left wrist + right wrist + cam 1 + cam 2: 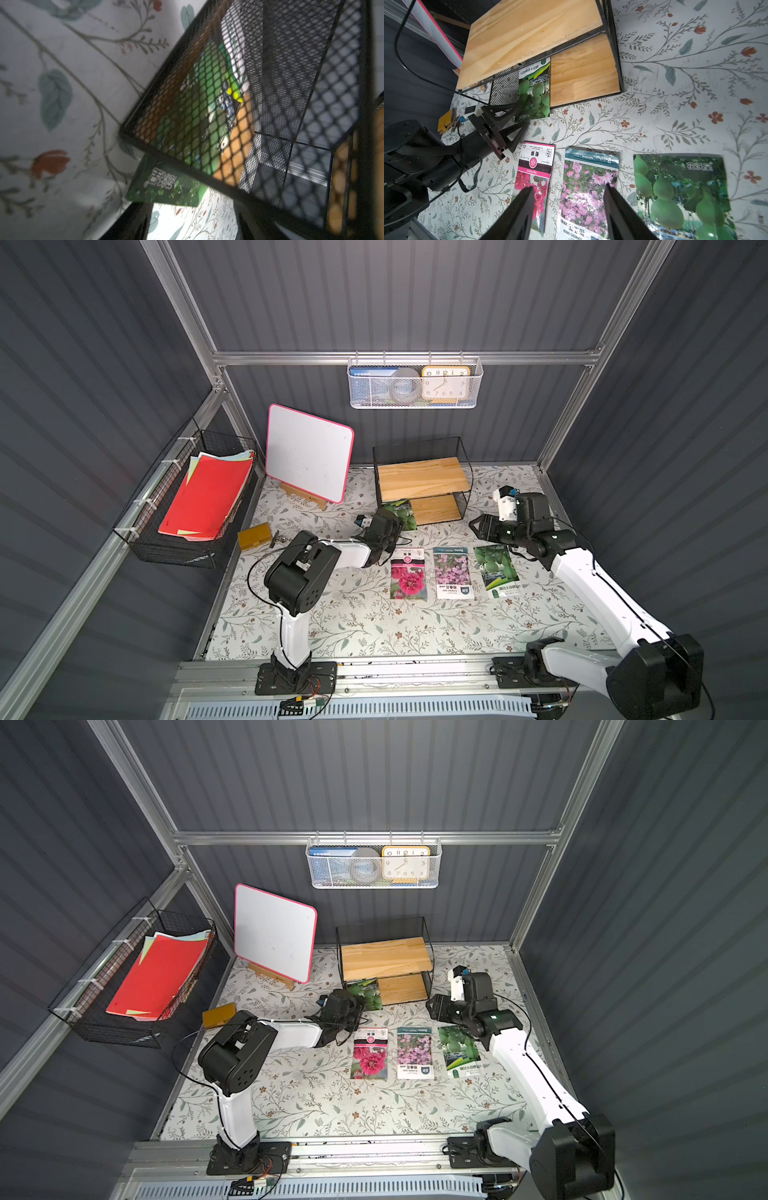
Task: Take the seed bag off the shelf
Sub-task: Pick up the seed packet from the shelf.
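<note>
Left hand (521,115) spread open at the shelf's lower board, by the seed bag's corner.

Its two black fingers stand apart on either side of the near corner of the green gourd-printed seed bag (535,91); I cannot tell whether they touch it. The bag lies flat on the left end of the lower light wooden board of the black wire-framed two-tier shelf (422,479), jutting past the front edge over the floral-patterned counter (374,626). The right hand (569,197), also spread and empty, hangs above a row of three packets on the counter: red hollyhock packet (533,178), pink flower packet (588,187) and green gourd packet (679,193).
</note>
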Action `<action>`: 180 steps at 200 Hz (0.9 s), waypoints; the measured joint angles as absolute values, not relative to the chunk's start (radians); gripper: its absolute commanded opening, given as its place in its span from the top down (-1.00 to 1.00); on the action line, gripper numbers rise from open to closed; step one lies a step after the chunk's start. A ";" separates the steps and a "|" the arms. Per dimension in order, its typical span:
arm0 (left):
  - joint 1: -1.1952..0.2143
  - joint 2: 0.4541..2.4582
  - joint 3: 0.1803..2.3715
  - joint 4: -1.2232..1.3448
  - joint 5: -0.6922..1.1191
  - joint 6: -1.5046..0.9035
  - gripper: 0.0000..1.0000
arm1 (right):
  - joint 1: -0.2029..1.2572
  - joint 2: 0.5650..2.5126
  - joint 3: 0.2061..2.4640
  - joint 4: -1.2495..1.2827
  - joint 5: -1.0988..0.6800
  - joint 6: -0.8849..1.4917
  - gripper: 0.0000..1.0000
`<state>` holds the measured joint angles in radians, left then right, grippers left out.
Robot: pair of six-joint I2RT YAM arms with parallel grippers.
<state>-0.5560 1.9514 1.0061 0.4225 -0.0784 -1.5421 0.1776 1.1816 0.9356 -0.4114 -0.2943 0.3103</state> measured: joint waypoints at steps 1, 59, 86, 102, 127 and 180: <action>-0.556 1.953 1.007 0.422 -0.078 -1.542 -0.33 | 0.177 1.182 0.936 -0.411 -0.294 0.310 -0.19; -0.543 2.002 1.040 0.442 -0.065 -1.534 -0.33 | 0.166 1.194 0.936 -0.411 -0.296 0.315 -0.18; -0.542 2.009 1.042 0.456 -0.057 -1.534 -0.31 | 0.162 1.195 0.936 -0.410 -0.299 0.317 -0.18; -0.542 2.011 1.042 0.458 -0.056 -1.534 -0.28 | 0.160 1.196 0.936 -0.409 -0.303 0.317 -0.16; -0.538 2.016 1.042 0.461 -0.056 -1.535 -0.10 | 0.157 1.200 0.935 -0.404 -0.311 0.319 -0.12; -0.537 2.029 1.040 0.445 -0.052 -1.528 0.49 | 0.151 1.200 0.934 -0.403 -0.318 0.321 -0.08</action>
